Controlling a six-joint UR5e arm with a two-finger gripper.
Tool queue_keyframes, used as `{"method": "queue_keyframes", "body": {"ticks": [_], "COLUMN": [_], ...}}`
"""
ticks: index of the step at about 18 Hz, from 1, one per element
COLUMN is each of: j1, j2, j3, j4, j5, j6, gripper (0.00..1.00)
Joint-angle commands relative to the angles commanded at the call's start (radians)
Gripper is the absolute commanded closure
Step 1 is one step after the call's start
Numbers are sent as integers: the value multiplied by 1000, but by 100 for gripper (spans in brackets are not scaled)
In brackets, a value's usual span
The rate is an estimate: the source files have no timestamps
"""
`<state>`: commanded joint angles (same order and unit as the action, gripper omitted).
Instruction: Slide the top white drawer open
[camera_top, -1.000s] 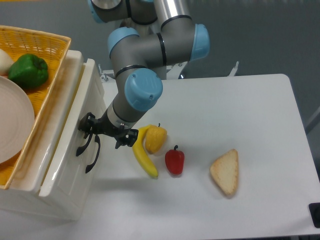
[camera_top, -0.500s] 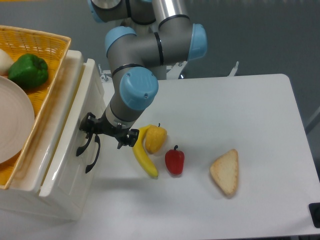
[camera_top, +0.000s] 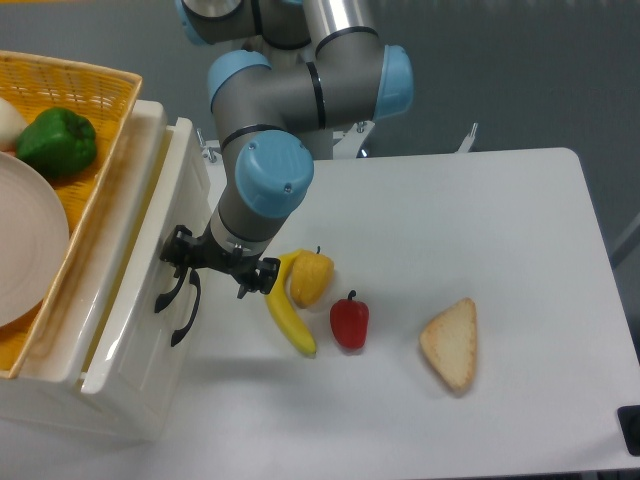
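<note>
A grey and light-blue robot arm (camera_top: 262, 185) reaches down from the top centre of the frame to the front of a glossy cream-white cabinet (camera_top: 140, 400) at the left edge of a white counter (camera_top: 480, 250). Its black two-finger gripper (camera_top: 186, 262) sits at the curved black handle (camera_top: 168, 292) of the top white drawer (camera_top: 150, 300), the fingers spread open at the handle's upper end. The drawer stands slightly proud of the cabinet, a narrow gap showing along its top edge, its front face tilted toward the centre of the frame. A second curved black handle (camera_top: 187, 320) shows just below and right of the first; the lower drawer front it belongs to cannot be clearly told apart from this angle.

On top of the cabinet, at upper left, rests a yellow wicker basket (camera_top: 90, 95) holding a green bell pepper (camera_top: 57, 141), a cream round plate (camera_top: 28, 250) and a small white object (camera_top: 8, 120) cut off by the frame edge.

On the counter just right of the gripper lie a yellow banana (camera_top: 288, 312) and a yellow-orange fruit (camera_top: 312, 277), touching. A red bell pepper (camera_top: 349, 321) stands near them, and a wedge of pale bread (camera_top: 452, 345) lies further right.
</note>
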<state>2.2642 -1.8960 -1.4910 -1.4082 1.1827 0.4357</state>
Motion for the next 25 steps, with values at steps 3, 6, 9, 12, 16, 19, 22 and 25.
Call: {"method": "queue_keyframes", "body": {"ticks": [3,6,9,12,16,19,22,25], "j1": [0,0,-2,-8,-14,-15,-17,-17], "j2": [2,0,-2,-2,-2,-3,-3,-5], "j3": [0,0,-3,-6,-8,-6,-3,-2], "j4": [2,2,2,3,3,3,3,5], "j5": [5,5,5,5,6,21,48,49], "j6": [0,0,-2,-2,-2,0,2,5], "gripper": [0,0,0,0,0,0,0,0]}}
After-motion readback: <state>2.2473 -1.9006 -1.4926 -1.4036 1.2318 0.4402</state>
